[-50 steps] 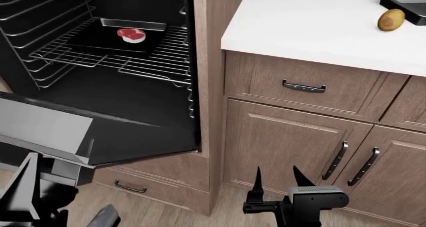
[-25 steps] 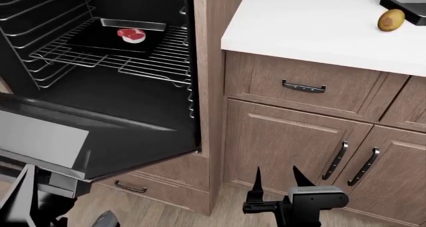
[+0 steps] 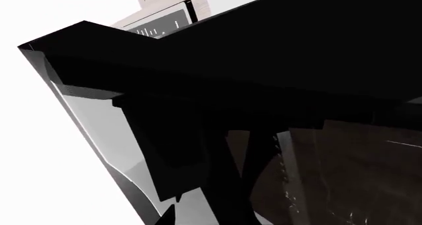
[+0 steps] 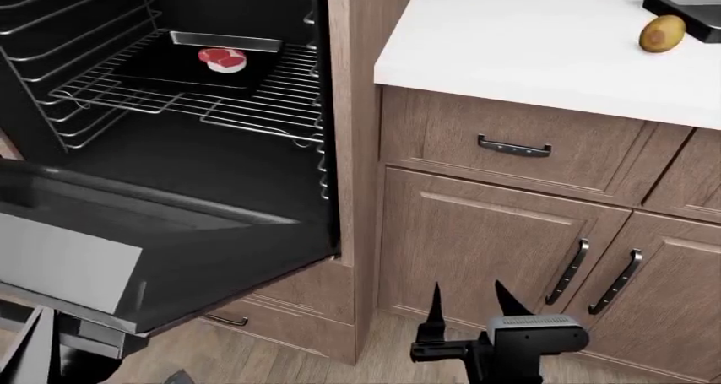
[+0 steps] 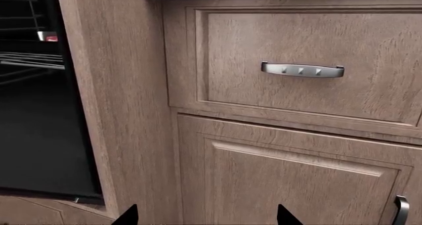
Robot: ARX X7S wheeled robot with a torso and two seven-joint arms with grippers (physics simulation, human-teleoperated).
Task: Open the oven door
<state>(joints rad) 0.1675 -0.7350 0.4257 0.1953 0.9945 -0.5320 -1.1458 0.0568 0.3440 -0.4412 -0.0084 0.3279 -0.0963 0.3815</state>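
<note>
Head view: we see the oven door (image 4: 169,249) swung part-way down to a slanted position at lower left, hinged at the base of the cavity, with the wire racks (image 4: 225,89) and a dark tray (image 4: 192,59) carrying a piece of red meat (image 4: 223,60) exposed behind it. Our left gripper (image 4: 34,350) sits under the door's outer edge at the lower-left corner; only a sliver of it shows, and the left wrist view is filled by the dark underside of the door (image 3: 264,52), so we cannot tell whether its jaws are closed on the handle or parted. Our right gripper (image 4: 468,304) hangs idle before the wooden cabinet doors (image 4: 496,257), below the drawer (image 4: 512,143), its two fingertips spread apart and holding nothing. We judge the pull to be still midway; the next move calls for lowering the door fully, then releasing it and drawing the left arm clear.
</note>
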